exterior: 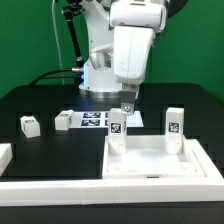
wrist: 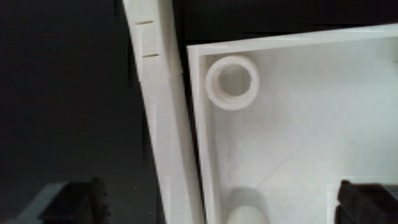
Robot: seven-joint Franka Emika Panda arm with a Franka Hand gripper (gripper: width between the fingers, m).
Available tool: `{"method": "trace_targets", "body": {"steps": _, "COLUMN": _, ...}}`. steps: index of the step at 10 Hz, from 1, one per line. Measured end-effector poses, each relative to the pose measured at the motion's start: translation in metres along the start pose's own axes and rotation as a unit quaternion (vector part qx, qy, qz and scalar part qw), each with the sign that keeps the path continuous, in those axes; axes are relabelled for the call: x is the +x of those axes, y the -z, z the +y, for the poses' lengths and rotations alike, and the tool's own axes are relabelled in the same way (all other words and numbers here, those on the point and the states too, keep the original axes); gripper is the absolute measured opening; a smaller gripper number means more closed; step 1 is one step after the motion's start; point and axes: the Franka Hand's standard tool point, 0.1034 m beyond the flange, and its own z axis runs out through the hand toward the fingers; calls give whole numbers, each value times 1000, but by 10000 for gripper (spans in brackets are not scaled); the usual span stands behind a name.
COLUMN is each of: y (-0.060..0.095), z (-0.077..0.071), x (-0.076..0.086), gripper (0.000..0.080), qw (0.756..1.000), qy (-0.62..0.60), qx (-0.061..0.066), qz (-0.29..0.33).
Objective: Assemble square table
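The white square tabletop (exterior: 160, 165) lies rim-up at the front of the exterior view. One white tagged leg (exterior: 117, 127) stands upright at its far corner on that view's left, and a second leg (exterior: 175, 122) at the far corner on the right. Two more legs (exterior: 29, 125) (exterior: 63, 121) lie loose on the black table at the left. My gripper (exterior: 127, 103) hangs open high above the tabletop's front edge, holding nothing. In the wrist view the tabletop's rim (wrist: 169, 130) and a round corner socket (wrist: 231, 80) show. My gripper (wrist: 222, 205) has its dark fingers (wrist: 80, 203) spread wide.
The marker board (exterior: 95, 119) lies flat behind the tabletop, near the robot's base. A long white border rail (exterior: 100, 190) runs along the front edge, and another piece of rail (exterior: 5, 155) sits at the exterior view's left.
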Motion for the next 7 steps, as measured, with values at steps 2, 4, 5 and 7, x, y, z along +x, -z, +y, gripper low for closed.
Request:
{"method": "trace_targets", "body": {"steps": 2, "y": -8, "z": -11, "x": -7, "gripper": 649, "qw": 997, "qy": -76, "qx": -7, "qz": 9}}
{"method": "trace_targets", "body": {"steps": 4, "y": 0, "z": -33, "x": -33, "gripper": 649, "qw": 986, "qy": -169, "qx": 13, "qz": 8}}
{"method": "trace_targets", "body": {"steps": 5, "y": 6, "z": -38, "x": -49, "gripper": 649, "qw": 981, "qy": -192, "qx": 14, "qz": 7}}
{"method": "trace_targets", "body": {"steps": 7, "y": 5, "z": -55, "x": -83, "gripper": 649, "qw": 961, "qy": -274, "qx": 22, "qz": 4}}
